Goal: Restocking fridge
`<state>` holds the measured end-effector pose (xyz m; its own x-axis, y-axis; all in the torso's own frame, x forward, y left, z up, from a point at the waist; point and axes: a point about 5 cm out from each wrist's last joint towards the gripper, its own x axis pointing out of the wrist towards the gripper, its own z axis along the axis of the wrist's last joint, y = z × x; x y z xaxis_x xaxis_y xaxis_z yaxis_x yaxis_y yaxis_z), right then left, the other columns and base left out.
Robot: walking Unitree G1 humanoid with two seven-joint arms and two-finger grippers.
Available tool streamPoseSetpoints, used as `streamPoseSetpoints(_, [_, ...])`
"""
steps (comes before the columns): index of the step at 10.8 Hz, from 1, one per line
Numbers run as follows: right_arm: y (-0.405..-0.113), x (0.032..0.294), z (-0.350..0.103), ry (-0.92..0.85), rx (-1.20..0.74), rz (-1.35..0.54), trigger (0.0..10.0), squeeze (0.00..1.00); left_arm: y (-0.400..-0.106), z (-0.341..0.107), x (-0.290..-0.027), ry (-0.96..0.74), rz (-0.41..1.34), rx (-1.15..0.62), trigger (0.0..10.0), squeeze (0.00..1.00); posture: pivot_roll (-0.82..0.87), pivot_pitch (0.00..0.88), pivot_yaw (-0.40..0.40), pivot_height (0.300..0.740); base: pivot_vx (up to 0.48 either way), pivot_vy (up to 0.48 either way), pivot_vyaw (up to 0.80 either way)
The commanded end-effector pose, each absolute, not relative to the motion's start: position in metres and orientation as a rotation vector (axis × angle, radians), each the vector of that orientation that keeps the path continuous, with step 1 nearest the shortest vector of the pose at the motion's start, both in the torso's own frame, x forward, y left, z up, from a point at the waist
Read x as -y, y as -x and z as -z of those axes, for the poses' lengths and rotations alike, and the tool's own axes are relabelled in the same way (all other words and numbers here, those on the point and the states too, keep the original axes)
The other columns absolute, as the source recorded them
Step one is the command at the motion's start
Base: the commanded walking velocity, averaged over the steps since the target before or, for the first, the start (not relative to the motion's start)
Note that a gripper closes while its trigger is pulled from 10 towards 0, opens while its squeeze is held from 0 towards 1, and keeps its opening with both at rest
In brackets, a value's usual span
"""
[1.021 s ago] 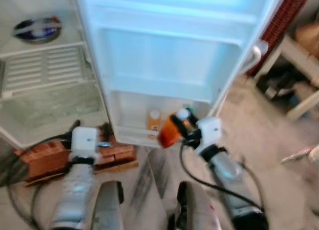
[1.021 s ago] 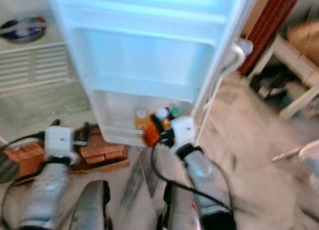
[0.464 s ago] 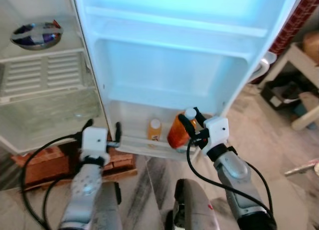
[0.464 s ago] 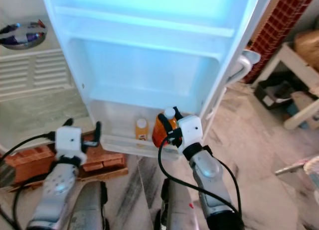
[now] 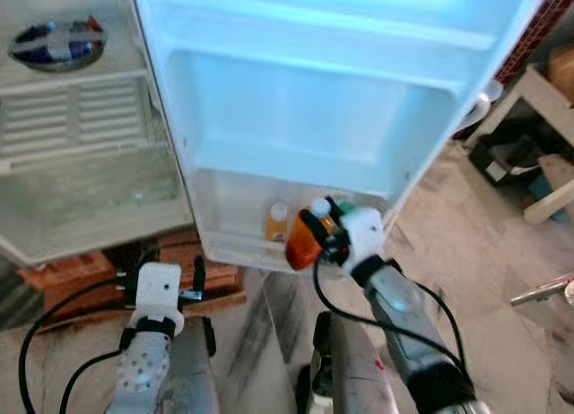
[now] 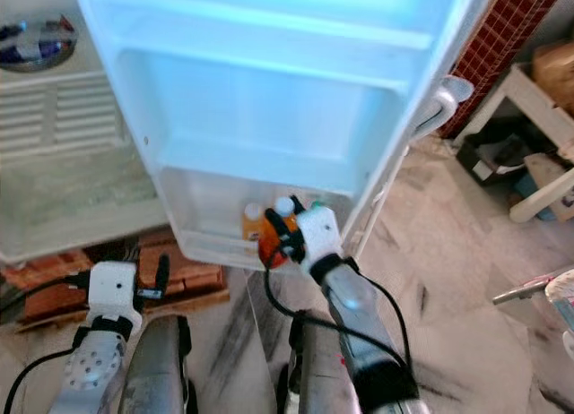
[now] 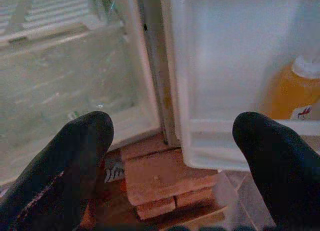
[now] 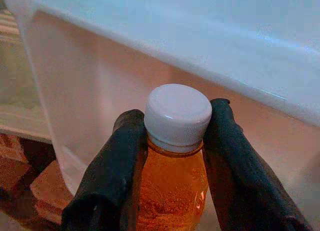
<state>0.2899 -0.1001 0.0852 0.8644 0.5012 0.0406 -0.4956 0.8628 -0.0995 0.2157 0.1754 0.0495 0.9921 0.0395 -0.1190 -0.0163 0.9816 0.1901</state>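
While the right gripper [image 8: 175, 156] clamps the orange bottle [image 8: 172, 191] by its neck at the door bin [image 5: 235, 249] rim, it should clear the rim, lower upright beside the stocked bottle [image 5: 277, 222]; left gripper [image 7: 175, 156] idles open.

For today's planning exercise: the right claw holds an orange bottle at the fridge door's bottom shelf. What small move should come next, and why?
Probably ease the orange bottle forward and down into the door shelf beside the small bottle standing there, since the right claw grips its neck, tilted, at the shelf's rail.
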Motion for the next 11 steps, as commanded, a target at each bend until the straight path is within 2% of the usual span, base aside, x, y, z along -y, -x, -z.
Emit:
streamPoseSetpoints(1, [-0.293, 0.101, -0.088, 0.098, 0.094, -0.510, 10.0, 0.00, -0.216, -0.052, -0.177, -0.197, -0.033, -0.127, 10.0, 0.00, 0.18, 0.171, -0.099, 0.570, 0.000, 0.000, 0.00])
streamPoseSetpoints(2, [-0.294, 0.100, -0.089, 0.099, 0.106, -0.511, 10.0, 0.00, -0.217, -0.055, -0.177, -0.199, -0.035, -0.127, 10.0, 0.00, 0.18, 0.174, -0.096, 0.550, 0.000, 0.000, 0.00])
streamPoseSetpoints(6, [-0.292, 0.098, -0.090, 0.097, 0.135, -0.491, 10.0, 0.00, -0.216, -0.063, -0.178, -0.212, -0.013, -0.117, 10.0, 0.00, 0.18, 0.200, -0.074, 0.545, 0.000, 0.000, 0.00])
streamPoseSetpoints(8, [-0.294, 0.091, -0.097, 0.122, 0.184, -0.513, 10.0, 0.00, -0.215, -0.066, -0.181, -0.220, -0.014, -0.121, 10.0, 0.00, 0.20, 0.208, -0.071, 0.505, 0.000, 0.000, 0.00])
streamPoseSetpoints(11, [-0.304, 0.086, -0.125, 0.215, 0.320, -0.507, 10.0, 0.00, -0.214, -0.070, -0.182, -0.225, -0.021, -0.120, 10.0, 0.00, 0.21, 0.219, -0.080, 0.505, 0.000, 0.000, 0.00])
